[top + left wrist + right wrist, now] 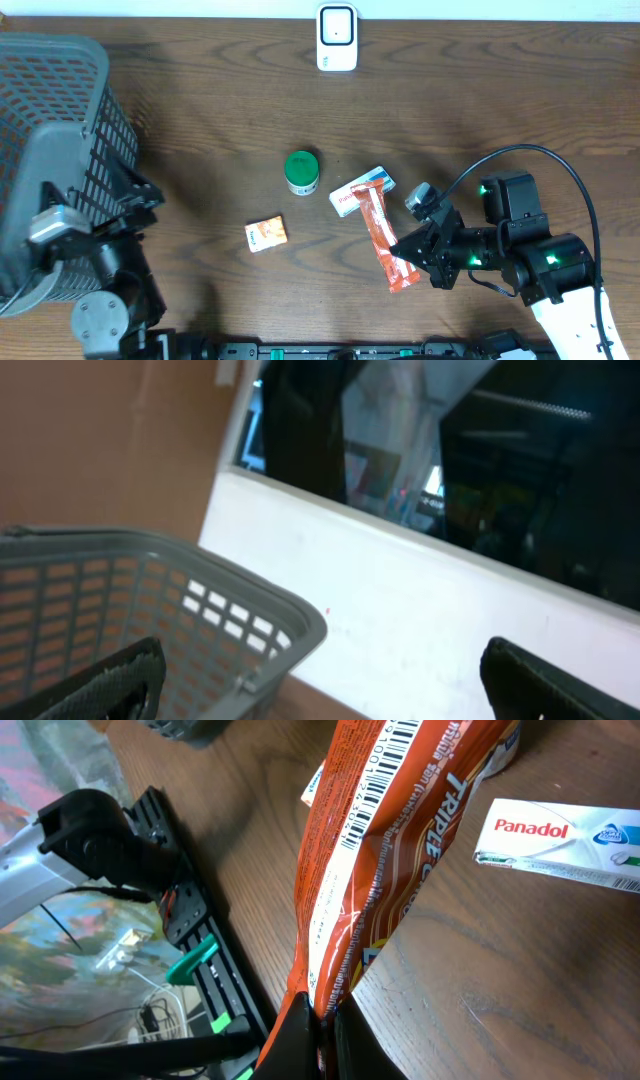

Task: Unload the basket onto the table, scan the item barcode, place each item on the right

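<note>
Right hand (pixel 318 1020) is clamped shut on the orange snack packet (pixel 372 860) partway along its length — a thin pinch, short of the near end. The packet stretches away ahead of the hand, and a white pill box (pixel 560 835) lies close by its far end. The barcode (pixel 392 768) sits on the far half, facing the wrist camera. The scanner (pixel 337 38) is well beyond the hand, across the surface (pixel 200 90). Left hand (pixel 320 660) is spread wide, holding nothing, near the basket (pixel 150 590).

Risks: held by a thin pinch, the packet may swing, fold or slip out on the carry — a curled wrapper could hide the barcode from the scanner.
</note>
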You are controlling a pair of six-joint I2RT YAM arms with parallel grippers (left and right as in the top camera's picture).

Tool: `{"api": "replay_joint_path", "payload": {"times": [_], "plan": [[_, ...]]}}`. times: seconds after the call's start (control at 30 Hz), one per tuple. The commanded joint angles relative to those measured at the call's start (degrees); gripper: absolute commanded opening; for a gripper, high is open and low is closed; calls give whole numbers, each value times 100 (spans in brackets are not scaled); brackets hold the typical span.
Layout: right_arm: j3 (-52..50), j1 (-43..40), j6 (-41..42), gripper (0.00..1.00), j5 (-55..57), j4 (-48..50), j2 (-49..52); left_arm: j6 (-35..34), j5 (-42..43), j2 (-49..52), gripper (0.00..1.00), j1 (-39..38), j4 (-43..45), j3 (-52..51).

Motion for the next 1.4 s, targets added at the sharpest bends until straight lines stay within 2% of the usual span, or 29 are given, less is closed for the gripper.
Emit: {"api": "replay_joint_path", "payload": {"times": [0.0, 0.3, 0.53, 0.67, 0.87, 1.03, 1.37], "plan": [[96, 57, 186, 1, -138, 4, -50, 267, 280, -17, 99, 20, 402, -542], [98, 61, 400, 1, -140, 0, -52, 264, 282, -17, 99, 20, 2323, -1864], [190, 363, 501, 1, -118, 13, -144, 256, 289, -17, 99, 20, 2579, -2330], [306, 501, 723, 1, -94, 28, -210, -52, 525, -15, 99, 17, 2743, -2594], [461, 584, 831, 1, -94, 24, -378, -15, 1327, -15, 99, 20, 2590, -2583], [461, 581, 890, 1, 107, 22, -614, 623, 2406, -15, 99, 20, 2275, -2583], [461, 581, 892, 1, 588, 109, -675, 654, 2444, -15, 99, 20, 1099, -2583]]}}
